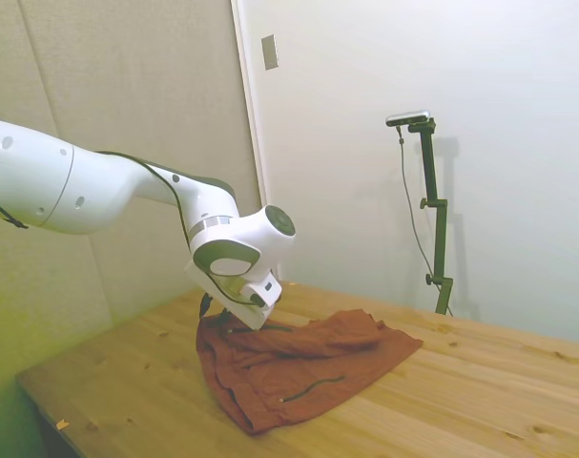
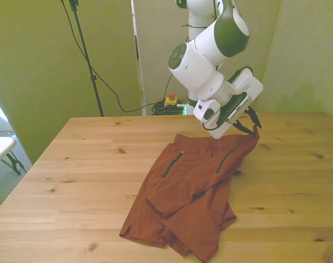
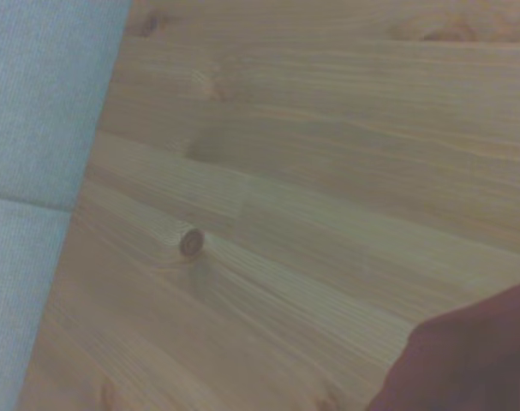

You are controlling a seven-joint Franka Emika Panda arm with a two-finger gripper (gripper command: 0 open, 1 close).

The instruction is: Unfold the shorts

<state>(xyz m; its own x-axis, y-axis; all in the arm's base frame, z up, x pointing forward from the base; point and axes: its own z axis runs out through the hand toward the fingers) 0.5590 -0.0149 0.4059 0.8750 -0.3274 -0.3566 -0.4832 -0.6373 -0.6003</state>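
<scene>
Nearest the front camera, the crumpled leg ends of the soft rust-red cloth shorts [image 2: 191,192] lay bunched well in from the near edge of the pale wooden plank table [image 2: 89,164]. Farther back the fabric spread flatter, two thin dark pocket slits [image 2: 173,163] showing on it. At its far corner, toward the front view's right, my black-fingered gripper [image 2: 253,124] on the white arm was pinched shut on a tip of the cloth, lifting that corner well off the wood. My wrist camera saw a dark red patch of the shorts [image 3: 474,360] over knotty boards, with pale wall beyond the table's edge.
</scene>
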